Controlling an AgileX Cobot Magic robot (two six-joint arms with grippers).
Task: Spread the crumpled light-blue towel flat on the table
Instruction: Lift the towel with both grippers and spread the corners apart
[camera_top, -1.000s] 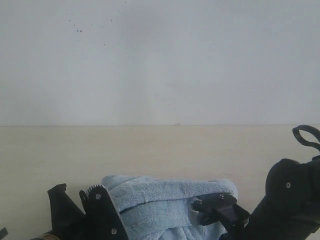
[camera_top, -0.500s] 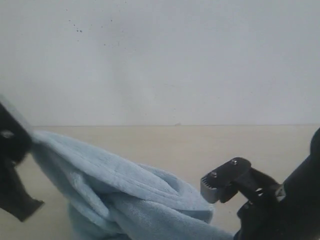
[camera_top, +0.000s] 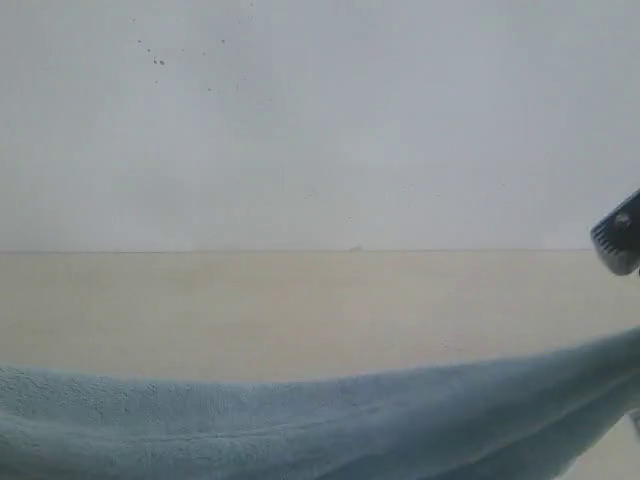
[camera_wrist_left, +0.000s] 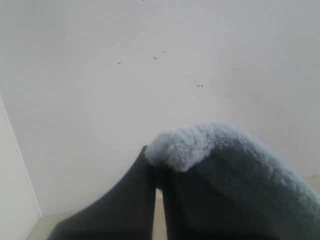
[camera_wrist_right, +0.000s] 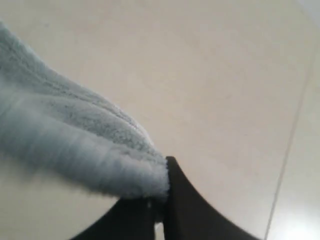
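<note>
In the exterior view, the towel (camera_top: 300, 425) is drawn out into one long, sagging band across the near side of the table (camera_top: 300, 300). It runs out of the picture at both sides and lies well short of the far edge, where the table meets the speckled wall (camera_top: 320, 130). I cannot tell whether the band's low middle touches the tabletop. Only a dark, toothed tip of my right gripper (camera_top: 620, 235) pokes in at the right, above the towel's raised right end. My left one is out of sight here.

In the left wrist view, my left gripper (camera_wrist_left: 157, 175) is pinched tight on a fluffy fold of towel. The two dark fingers (camera_wrist_left: 125, 205) meet with barely a seam between them, and the cloth bulges over their tips. The wall fills the background.

In the right wrist view, my right gripper is clamped the same way, jaws pressed together on a thick towel edge. The cloth trails away from the tips over bare table.
</note>
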